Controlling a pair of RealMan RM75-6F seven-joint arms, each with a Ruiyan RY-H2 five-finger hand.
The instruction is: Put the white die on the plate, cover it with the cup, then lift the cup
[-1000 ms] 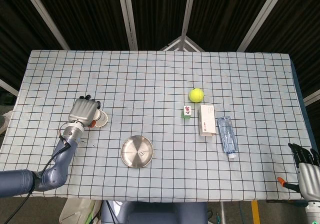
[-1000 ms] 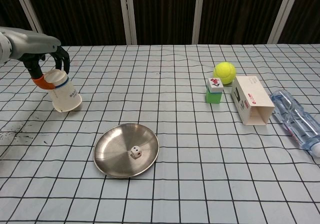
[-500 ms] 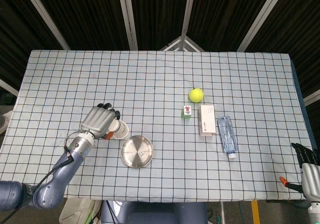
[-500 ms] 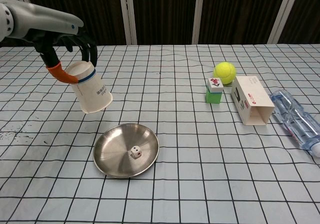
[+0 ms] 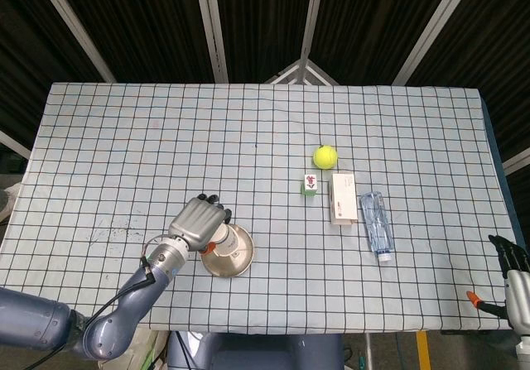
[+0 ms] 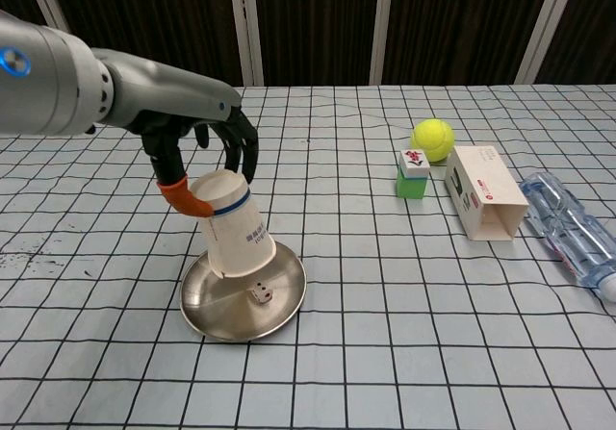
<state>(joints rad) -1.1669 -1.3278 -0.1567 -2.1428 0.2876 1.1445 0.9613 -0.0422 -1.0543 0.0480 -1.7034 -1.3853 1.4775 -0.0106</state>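
The left hand (image 6: 197, 151) has its fingers wrapped around the base end of a white paper cup (image 6: 236, 224), which it holds upside down and tilted over the metal plate (image 6: 214, 306). The cup's mouth points down and to the right, hanging above the back middle part of the plate. The white die (image 6: 259, 295) sits on the plate, right by the cup's rim and still in plain sight, so it isn't covered. From the head view the left hand (image 5: 199, 221) hides only part of the cup (image 5: 222, 239).

The right hand (image 5: 515, 287) only pokes in at the lower right corner of the head view, off the table edge, and I can't tell how its fingers are set.

Further right on the checked tablecloth (image 6: 385, 353) there's a tennis ball (image 6: 433, 139), a small green block (image 6: 413, 174), a white box (image 6: 483, 192) and a plastic bottle (image 6: 576, 230) lying on its side.
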